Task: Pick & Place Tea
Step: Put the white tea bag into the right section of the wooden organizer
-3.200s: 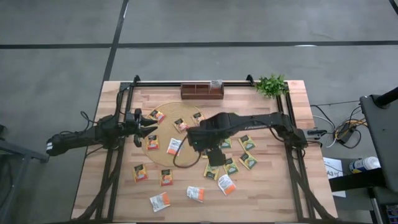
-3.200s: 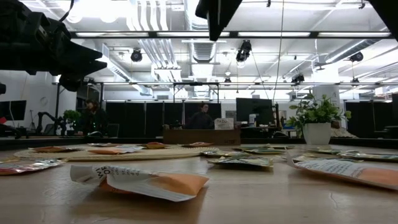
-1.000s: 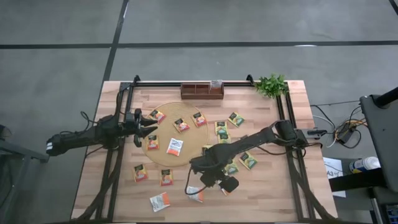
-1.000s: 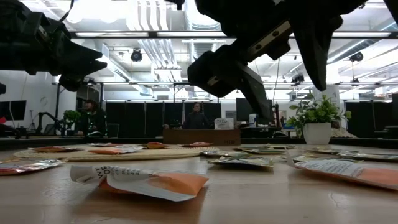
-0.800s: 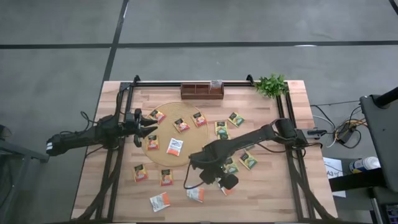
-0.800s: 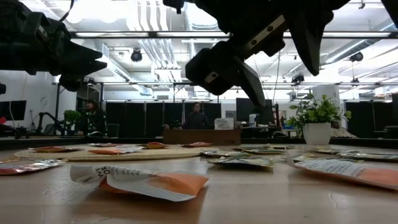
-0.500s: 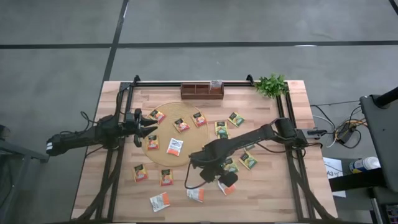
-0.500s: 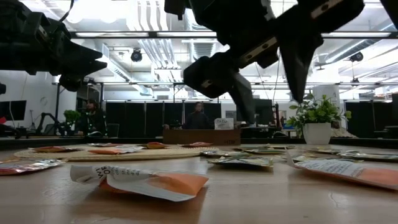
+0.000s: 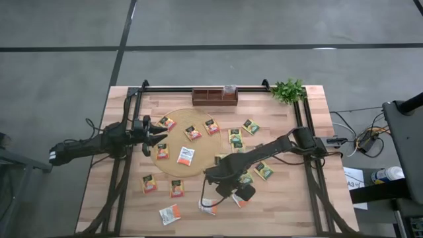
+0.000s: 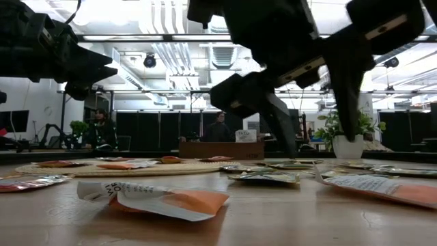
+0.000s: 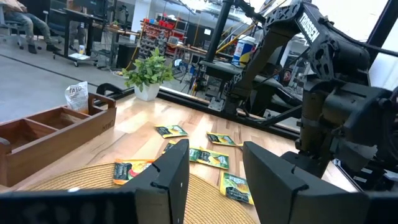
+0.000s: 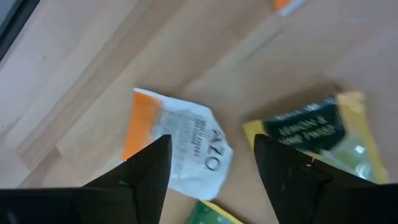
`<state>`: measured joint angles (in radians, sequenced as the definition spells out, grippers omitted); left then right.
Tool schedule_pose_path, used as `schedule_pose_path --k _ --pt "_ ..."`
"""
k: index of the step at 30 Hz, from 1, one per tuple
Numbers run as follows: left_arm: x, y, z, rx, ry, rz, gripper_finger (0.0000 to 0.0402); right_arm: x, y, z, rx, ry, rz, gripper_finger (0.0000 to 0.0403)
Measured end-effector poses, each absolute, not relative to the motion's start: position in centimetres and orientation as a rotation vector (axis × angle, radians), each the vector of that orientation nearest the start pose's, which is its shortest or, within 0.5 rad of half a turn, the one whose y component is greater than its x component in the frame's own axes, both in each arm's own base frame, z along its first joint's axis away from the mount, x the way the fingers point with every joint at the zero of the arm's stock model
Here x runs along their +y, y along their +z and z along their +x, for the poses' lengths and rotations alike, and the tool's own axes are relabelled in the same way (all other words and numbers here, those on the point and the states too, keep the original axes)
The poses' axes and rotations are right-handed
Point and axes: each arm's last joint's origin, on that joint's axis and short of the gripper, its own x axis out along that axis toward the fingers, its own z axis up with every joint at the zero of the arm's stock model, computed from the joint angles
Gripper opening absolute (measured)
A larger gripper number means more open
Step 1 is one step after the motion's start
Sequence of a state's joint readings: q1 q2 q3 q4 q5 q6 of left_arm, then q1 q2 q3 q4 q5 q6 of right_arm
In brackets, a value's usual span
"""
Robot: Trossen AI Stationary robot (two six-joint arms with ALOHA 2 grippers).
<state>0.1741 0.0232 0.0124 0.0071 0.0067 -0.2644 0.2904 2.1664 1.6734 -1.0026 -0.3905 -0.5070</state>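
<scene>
Right gripper (image 9: pixel 213 196): fingers spread and empty, hanging low over the near middle of the desk (image 9: pixel 291 208), pointed down at a white-and-orange sachet (image 12: pixel 180 147).
Change: over the last few seconds the right arm has swung from the round mat (image 9: pixel 173 149) down to the near sachets and, in the last second, settled closer above this one.
Meaning: probably the approach for the next pick; no grasp made yet.
Tea: sachets lie scattered flat, several on the mat, a green-yellow group (image 9: pixel 250 168) right of it, orange ones along the near edge.
Tray (image 9: pixel 215 98): at the far edge of the desk, well apart from the target.
Left gripper (image 9: pixel 158 137): waits at the mat's left rim, fingers parted, holding nothing.
</scene>
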Motion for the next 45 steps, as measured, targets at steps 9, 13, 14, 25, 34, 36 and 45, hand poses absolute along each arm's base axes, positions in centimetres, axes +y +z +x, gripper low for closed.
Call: schedule_pose_path --k 9,13,14,25,34,36,45 --pt "1.7 16.7 9.7 -0.019 0.167 -0.264 0.0145 13.4 15.1 39.5 1.340 0.899 -0.307 0.0226" --pt "1.7 16.7 9.7 -0.018 0.167 -0.264 0.0145 13.3 14.3 38.9 1.372 0.897 -0.299 0.0217" --pt "1.7 16.7 9.7 -0.019 0.167 -0.264 0.0145 13.3 14.2 38.9 1.376 0.897 -0.298 0.0211" --pt "1.7 16.7 9.7 -0.019 0.167 -0.264 0.0145 13.3 14.1 38.8 1.378 0.894 -0.296 0.0087" --pt "1.7 16.7 9.7 -0.019 0.167 -0.264 0.0145 13.1 14.1 38.8 1.386 0.901 -0.292 0.0010" --pt "1.7 16.7 9.7 -0.019 0.167 -0.264 0.0145 13.0 14.2 38.7 1.400 0.904 -0.292 0.0009" --pt "1.7 16.7 9.7 -0.019 0.167 -0.264 0.0145 12.0 16.2 37.5 1.467 0.909 -0.280 0.0008"
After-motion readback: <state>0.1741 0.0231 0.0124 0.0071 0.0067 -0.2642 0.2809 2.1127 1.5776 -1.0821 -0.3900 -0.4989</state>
